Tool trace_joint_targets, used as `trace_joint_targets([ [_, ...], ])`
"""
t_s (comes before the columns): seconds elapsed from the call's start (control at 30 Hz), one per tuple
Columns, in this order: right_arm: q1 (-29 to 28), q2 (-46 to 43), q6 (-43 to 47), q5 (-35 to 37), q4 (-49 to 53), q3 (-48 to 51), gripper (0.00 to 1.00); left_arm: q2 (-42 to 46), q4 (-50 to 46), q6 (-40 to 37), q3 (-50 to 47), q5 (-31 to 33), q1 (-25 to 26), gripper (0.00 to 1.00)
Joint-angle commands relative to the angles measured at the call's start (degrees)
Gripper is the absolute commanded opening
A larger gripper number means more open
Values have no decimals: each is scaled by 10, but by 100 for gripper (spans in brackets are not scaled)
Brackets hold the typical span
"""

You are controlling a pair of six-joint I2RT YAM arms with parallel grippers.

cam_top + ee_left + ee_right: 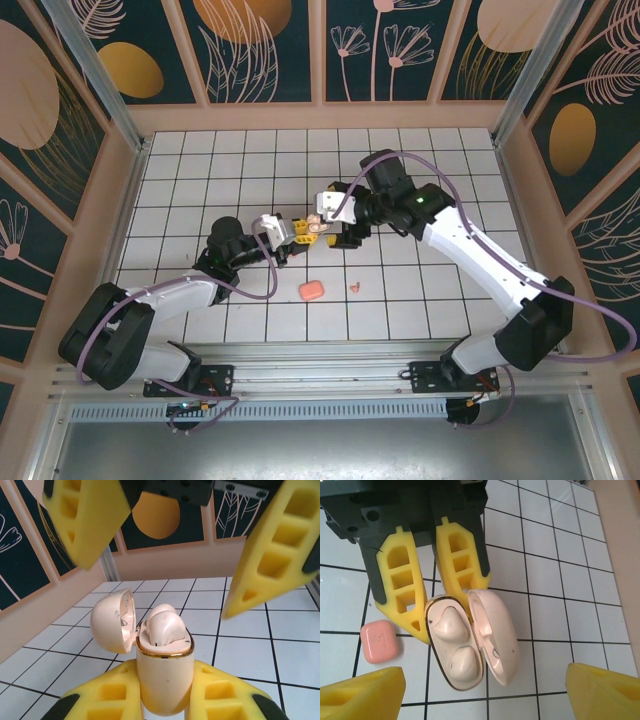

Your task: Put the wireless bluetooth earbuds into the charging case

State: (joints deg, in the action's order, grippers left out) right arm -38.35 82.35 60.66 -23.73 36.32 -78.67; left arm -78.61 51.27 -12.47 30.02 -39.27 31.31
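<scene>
**While the left claw point(164, 705) grips the pale case point(165, 675), two earbuds point(449, 624) sit inside**

Where the two arms meet over the white-tiled desk point(545, 540), two cases can be counted. One is the pale case with its gold rim. It is clamped between the left claw's two yellow fingers, and its lid is swung open to one side. Both of its sockets are filled by the two whitish-pink earbuds, which lie side by side. The right claw point(482, 692) hangs just above it with its two fingers spread wide apart, holding nothing. The second is a coral case point(379, 641), closed and lying flat on the desk, apart from both claws. Near it, on the right arm's side, lies one small coral piece point(354, 288). It is too small to tell whether it is one bud or two.
</scene>
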Motion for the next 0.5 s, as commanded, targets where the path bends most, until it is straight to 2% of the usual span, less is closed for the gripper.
trace_joint_targets([
  [0.0,-9,13,29,6,6,-26,84,14,0,-13,15,-16,3,12],
  [0.47,-18,45,35,-14,25,-42,70,16,9,-5,14,-16,4,12],
])
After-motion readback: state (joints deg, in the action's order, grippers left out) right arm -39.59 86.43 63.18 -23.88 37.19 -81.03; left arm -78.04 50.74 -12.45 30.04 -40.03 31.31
